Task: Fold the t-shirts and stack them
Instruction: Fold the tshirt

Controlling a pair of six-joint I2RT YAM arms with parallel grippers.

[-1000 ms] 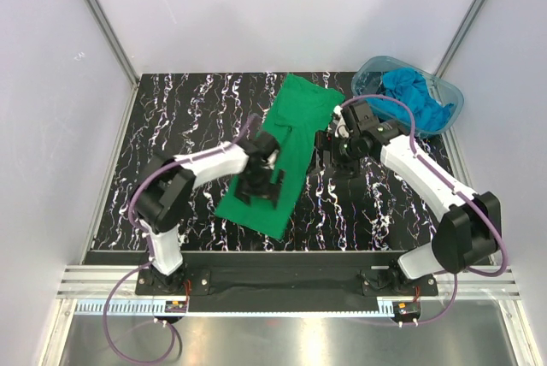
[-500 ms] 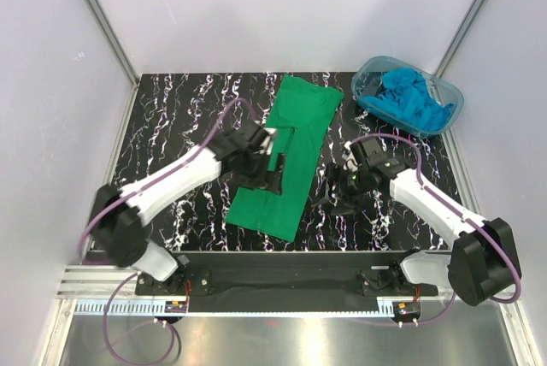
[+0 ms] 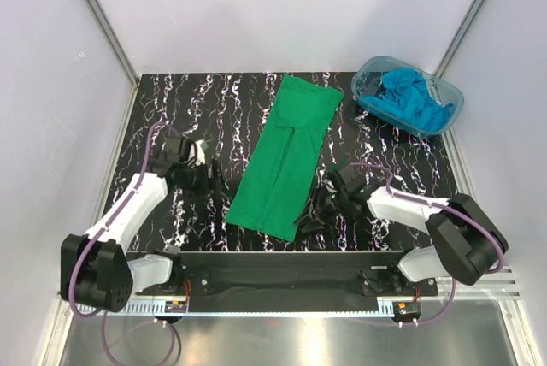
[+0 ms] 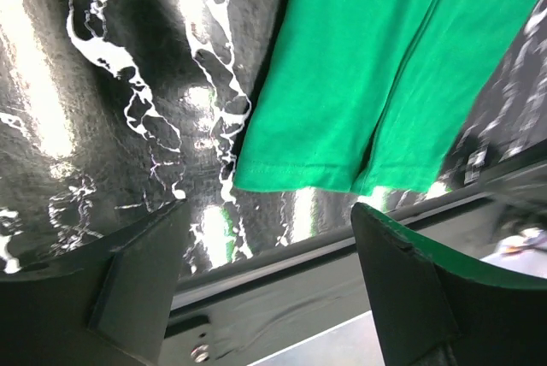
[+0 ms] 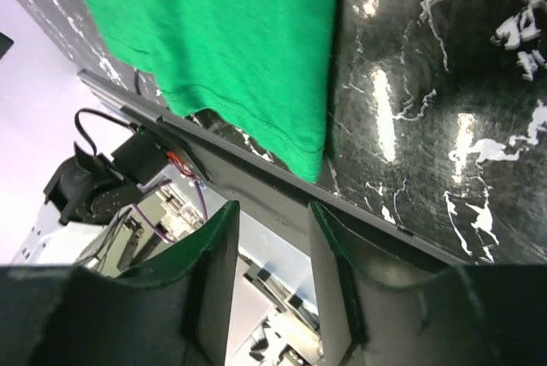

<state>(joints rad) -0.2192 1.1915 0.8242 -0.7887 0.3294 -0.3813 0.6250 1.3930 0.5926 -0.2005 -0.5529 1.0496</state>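
Note:
A bright green t-shirt [image 3: 286, 156] lies flat on the black marbled table [image 3: 188, 109], folded into a long strip running from the back towards the near edge. My left gripper [image 3: 209, 182] hovers over bare table just left of the strip's near end, open and empty. In the left wrist view the shirt's hem [image 4: 342, 169] lies beyond the left gripper [image 4: 269, 238]. My right gripper [image 3: 309, 215] sits low by the shirt's near right corner [image 5: 303, 156]. In the right wrist view the right gripper [image 5: 273, 212] has its jaws partly apart with nothing between them. Turquoise-blue t-shirts [image 3: 414, 97] lie bunched in the tub.
A clear blue-tinted plastic tub [image 3: 365, 71] stands at the back right corner. The table's near edge and its dark rail [image 3: 282, 259] run right below both grippers. White walls enclose the table on three sides.
The left arm has left the green shirt. The left swung out to the left. The right dropped towards the near right corner and its jaws narrowed. The shirt now lies as a smooth strip.

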